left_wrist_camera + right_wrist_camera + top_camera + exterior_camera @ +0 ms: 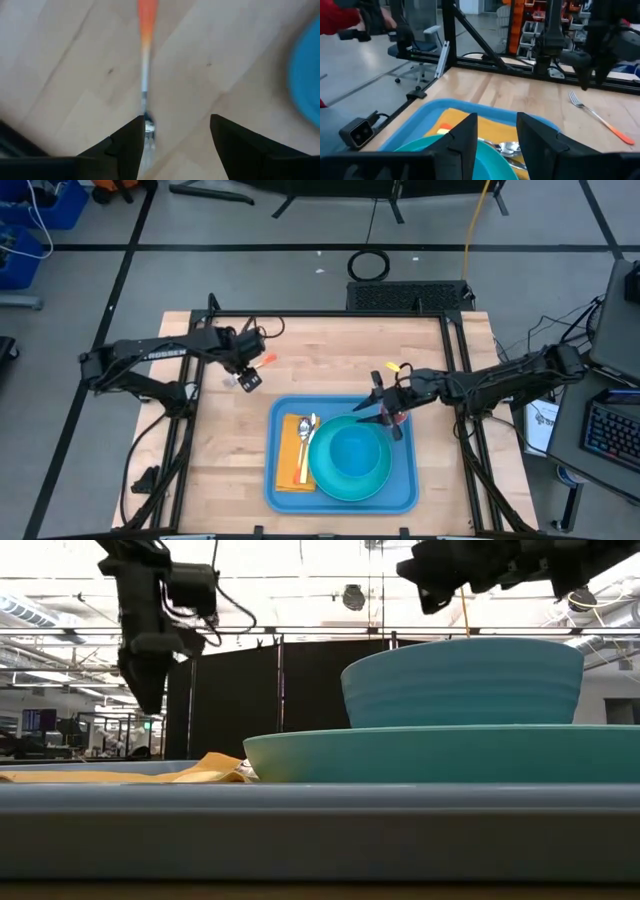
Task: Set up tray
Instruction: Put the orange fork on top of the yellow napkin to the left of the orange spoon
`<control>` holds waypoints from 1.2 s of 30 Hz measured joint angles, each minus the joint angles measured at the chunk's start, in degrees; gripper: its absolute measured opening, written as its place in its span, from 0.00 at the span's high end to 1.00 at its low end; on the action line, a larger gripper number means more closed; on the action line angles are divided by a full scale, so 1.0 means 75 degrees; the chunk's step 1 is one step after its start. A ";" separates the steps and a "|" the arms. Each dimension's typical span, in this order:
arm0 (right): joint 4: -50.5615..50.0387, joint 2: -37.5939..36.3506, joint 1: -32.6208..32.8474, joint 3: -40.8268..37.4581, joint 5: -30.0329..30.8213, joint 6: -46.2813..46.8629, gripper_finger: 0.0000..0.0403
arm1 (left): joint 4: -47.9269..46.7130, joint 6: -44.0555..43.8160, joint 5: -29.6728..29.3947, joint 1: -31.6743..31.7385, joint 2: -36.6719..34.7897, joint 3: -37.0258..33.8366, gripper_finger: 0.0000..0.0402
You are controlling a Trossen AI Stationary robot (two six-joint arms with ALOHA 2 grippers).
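Observation:
The blue tray (273, 492) lies at the table's near middle. On it are a yellow-orange napkin (289, 463) with a spoon (309, 438) on top, and a teal plate (440, 755) carrying a teal bowl (350, 450). An orange-handled fork (145, 60) lies flat on the wood beyond the tray's far left corner. My left gripper (175, 120) hangs open above the fork's tine end, one finger on each side, clear of the table in the low view. My right gripper (385, 415) is open and hovers over the bowl's far right rim, touching nothing.
Bare wood runs to the left of and beyond the tray (485, 107). The fork (597, 117) lies on that far strip, with the left arm (590, 55) standing over it. Black frame rails (455, 370) run along the table's sides.

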 joint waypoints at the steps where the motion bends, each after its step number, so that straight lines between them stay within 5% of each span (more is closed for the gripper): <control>1: 0.0028 -0.0011 0.0000 -0.0040 -0.0005 0.0000 0.69 | 0.0043 0.0065 -0.0016 0.0109 0.0115 0.0000 0.43; 15: 0.0107 0.0003 0.0000 -0.0054 0.0001 0.0003 0.69 | 0.0604 0.1505 0.0541 0.1266 0.1387 -0.0004 0.43; 36: 0.0106 0.0006 0.0000 -0.0054 0.0001 0.0061 0.69 | 0.1377 0.1986 0.0832 0.1611 0.1461 -0.1011 0.43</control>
